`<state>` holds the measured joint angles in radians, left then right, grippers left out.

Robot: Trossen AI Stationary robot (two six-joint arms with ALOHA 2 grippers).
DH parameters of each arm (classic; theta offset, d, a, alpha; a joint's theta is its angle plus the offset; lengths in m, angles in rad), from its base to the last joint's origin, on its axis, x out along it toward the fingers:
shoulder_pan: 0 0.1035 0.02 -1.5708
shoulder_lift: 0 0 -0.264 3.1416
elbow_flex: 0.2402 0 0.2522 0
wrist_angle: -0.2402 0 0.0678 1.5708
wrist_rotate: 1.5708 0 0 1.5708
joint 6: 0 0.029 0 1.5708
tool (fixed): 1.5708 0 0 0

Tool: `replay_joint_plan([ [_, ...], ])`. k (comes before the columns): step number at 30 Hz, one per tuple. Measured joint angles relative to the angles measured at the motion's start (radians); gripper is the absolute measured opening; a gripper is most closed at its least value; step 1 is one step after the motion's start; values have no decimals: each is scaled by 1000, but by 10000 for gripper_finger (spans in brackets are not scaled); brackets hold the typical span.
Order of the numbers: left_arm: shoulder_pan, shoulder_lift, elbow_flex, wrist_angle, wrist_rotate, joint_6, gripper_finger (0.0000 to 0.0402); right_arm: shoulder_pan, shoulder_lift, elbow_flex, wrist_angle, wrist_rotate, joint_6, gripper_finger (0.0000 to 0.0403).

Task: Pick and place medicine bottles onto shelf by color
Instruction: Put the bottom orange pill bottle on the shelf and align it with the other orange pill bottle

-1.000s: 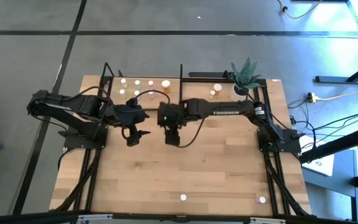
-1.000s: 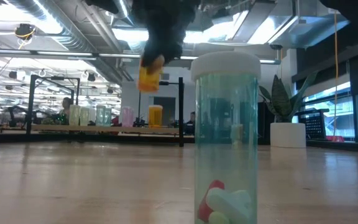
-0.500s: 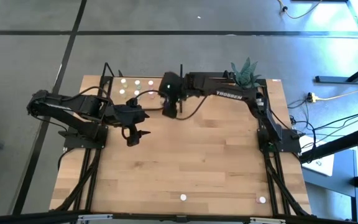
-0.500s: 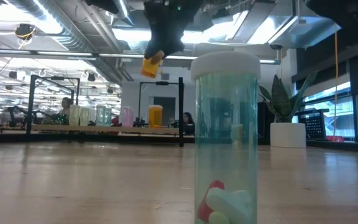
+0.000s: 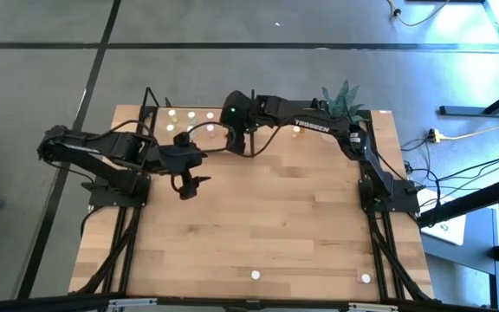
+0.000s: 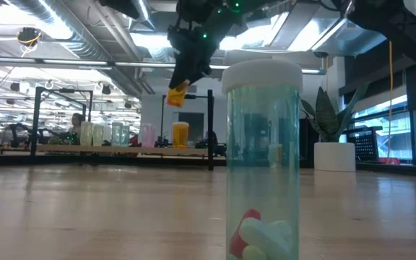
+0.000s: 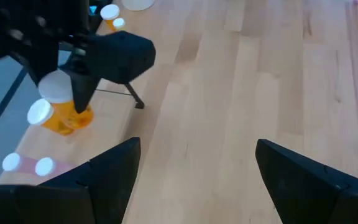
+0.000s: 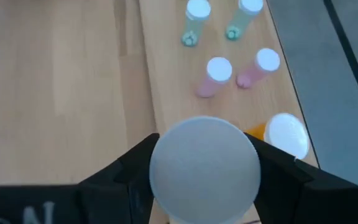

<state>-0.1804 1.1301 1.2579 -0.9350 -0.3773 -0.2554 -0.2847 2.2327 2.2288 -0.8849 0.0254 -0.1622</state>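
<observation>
The right gripper [image 6: 183,72] is hanging above the pale light-wood shelf with the thin black metal frame [image 5: 199,130] at the far edge of the wooden table [image 5: 258,217], its two dark fingers clenching a small orange medicine bottle with a white cap [image 6: 176,94]; in the right wrist view that white cap [image 8: 204,163] is filling the gap between the fingers. Below it on the shelf, a second orange bottle with a white cap [image 8: 283,135] is standing beside two pink white-capped bottles [image 8: 215,77] and, farther along, two green white-capped bottles [image 8: 194,21]. The left gripper [image 5: 186,187] is waiting over the table near the shelf, its jaws standing spread apart and gripping nothing. A clear teal bottle with a white cap and pills inside [image 6: 262,159] is standing on the table close to the low camera, and a green plant in a white pot [image 6: 331,133] is sitting at the far right corner.
</observation>
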Motion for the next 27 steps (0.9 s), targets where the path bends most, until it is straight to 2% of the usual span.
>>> replay_joint_plan([
  [10, 10, 0, 0, 1, -4, 2, 312, -19, 41, 0, 23, -1, -105, 208],
  [27, 10, 0, 0, 1, -5, 2, 312, -24, 126, 0, 39, -19, -165, 208],
])
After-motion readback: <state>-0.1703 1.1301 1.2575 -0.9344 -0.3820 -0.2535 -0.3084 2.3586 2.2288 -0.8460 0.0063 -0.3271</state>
